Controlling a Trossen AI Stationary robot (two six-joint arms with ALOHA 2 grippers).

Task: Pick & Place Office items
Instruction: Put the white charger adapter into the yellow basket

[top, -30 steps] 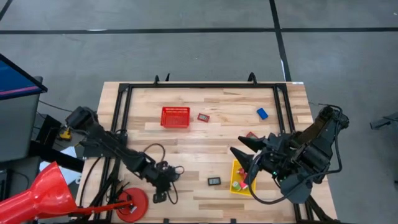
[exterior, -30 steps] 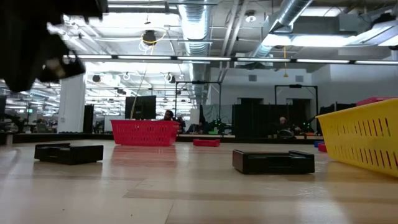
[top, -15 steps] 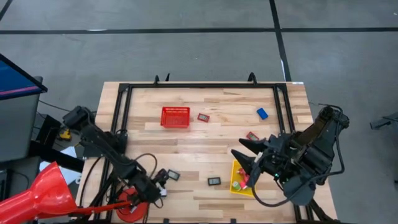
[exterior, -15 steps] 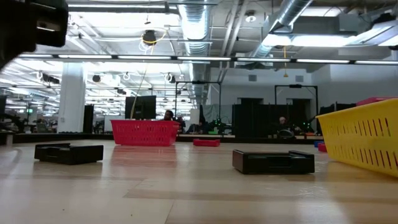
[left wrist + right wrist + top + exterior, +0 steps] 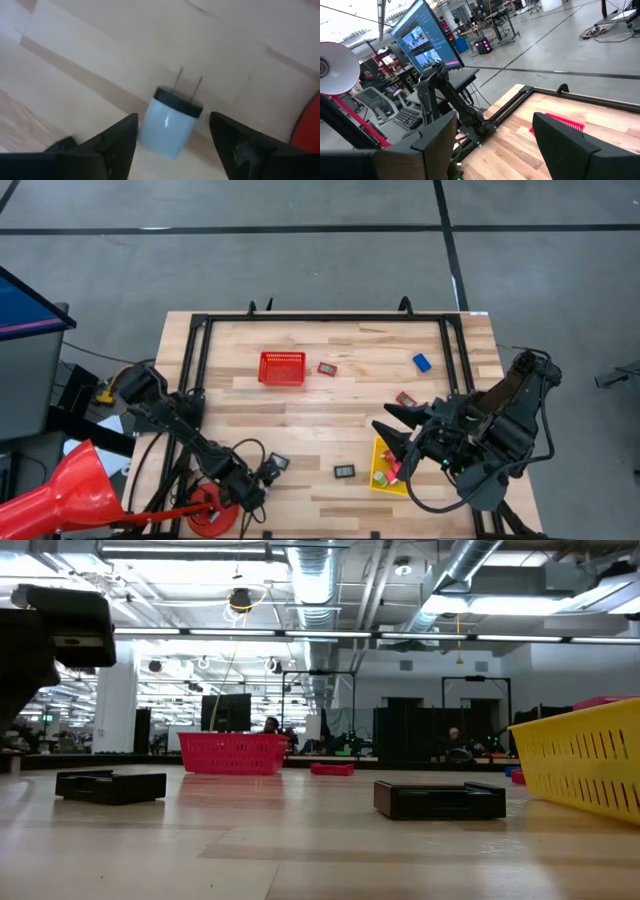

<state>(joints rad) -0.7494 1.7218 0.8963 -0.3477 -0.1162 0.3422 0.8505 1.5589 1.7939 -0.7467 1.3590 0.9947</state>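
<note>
A white plug adapter (image 5: 171, 126) with two metal prongs lies on its side on the wood near the table's near left corner. My left gripper (image 5: 174, 120) is open and points steeply down over it, one finger on either side of its body; whether either finger touches it does not show. In the high view this gripper (image 5: 258, 483) is beside a dark flat rectangle (image 5: 278, 463). A second dark rectangle (image 5: 345, 471) lies further right. My right gripper (image 5: 388, 442) hangs open and empty above the yellow bin (image 5: 374, 480).
The red mesh basket (image 5: 282, 367) stands toward the far edge, slightly left of centre, a small red piece (image 5: 328, 367) beside it. A blue block (image 5: 421, 362) and another red piece (image 5: 405, 399) lie at the right. A red round base (image 5: 213, 510) sits just left of my left gripper.
My left gripper has gone toward the table's near left corner and sunk lower, rolling about its own pointing line. This has uncovered the dark rectangle it stood over. The dark rectangles have not moved.
</note>
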